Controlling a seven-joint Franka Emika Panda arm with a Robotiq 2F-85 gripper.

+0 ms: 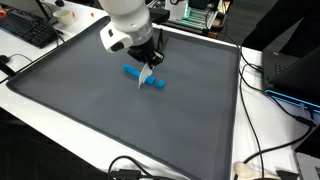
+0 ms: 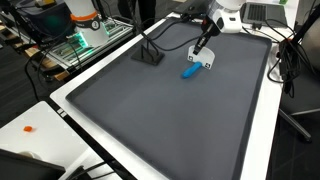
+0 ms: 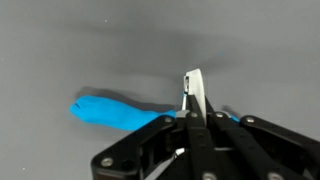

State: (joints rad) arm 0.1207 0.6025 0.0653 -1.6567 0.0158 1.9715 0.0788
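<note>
Wrist view: fingers (image 3: 193,92) closed on a thin white piece, tips right over the middle of the blue marker-like object (image 3: 112,112). The tips hang above it. Blue object lies flat on the grey mat (image 3: 80,50). Its long end sticks out to one side of the tips, with a short stub showing on the other side.

Both exterior views agree: fingers (image 1: 149,64) (image 2: 200,57) point down at the blue object (image 1: 131,72) (image 2: 189,72), which lies on the mat (image 1: 90,115) (image 2: 150,120) directly under the arm. Mat covers most of the white tabletop (image 1: 55,135).

Keyboard (image 1: 30,30) sits off the mat, past one corner. Small black block (image 2: 150,57) stands on the mat in an exterior view, near the blue object but apart from it.
</note>
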